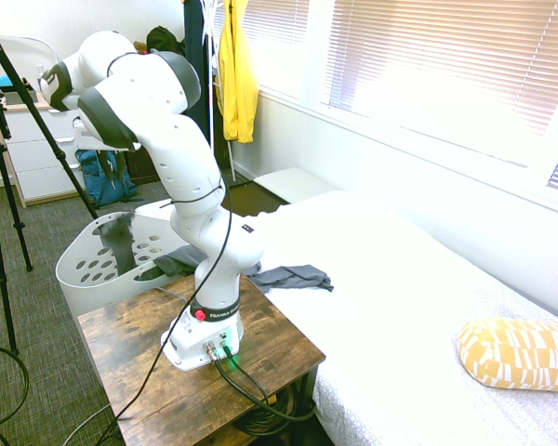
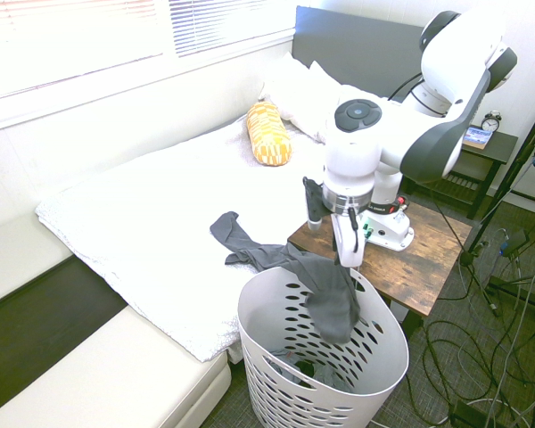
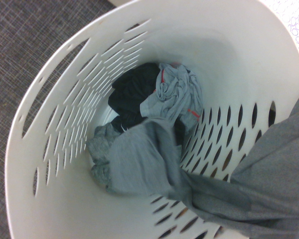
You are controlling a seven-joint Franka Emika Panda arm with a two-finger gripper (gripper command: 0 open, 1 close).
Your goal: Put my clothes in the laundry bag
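Charcoal-grey garment (image 2: 325, 285): thin, floppy fabric, draped over the near rim of the white laundry basket (image 2: 383, 366). One end hangs down inside the basket; the other trails back across the rim onto the edge of the bed (image 2: 143, 223), where a sleeve-like part (image 2: 227, 234) lies flat on the white cover. The wrist view shows the hanging part (image 3: 139, 159) reaching the pile of other clothes (image 3: 159, 92) at the basket bottom. Judgement: light, soft, no stiffness; it will fold and slide under its own weight, and the part outside could drag the rest back out over the smooth plastic rim. Best hold is a pinch on a bunched fold at the bed side, lifted high enough to clear the rim before release. End effector (image 2: 332, 234) hangs well above the basket rim with fingers spread apart, both clear of the cloth at the rim; nothing appears clamped between them. Arm base stands on the wooden bench (image 2: 428, 259) beside the bed. Yellow patterned pillow (image 2: 269, 134) sits well apart, further up the bed; yellow jacket (image 1: 236, 79) hangs by the window.
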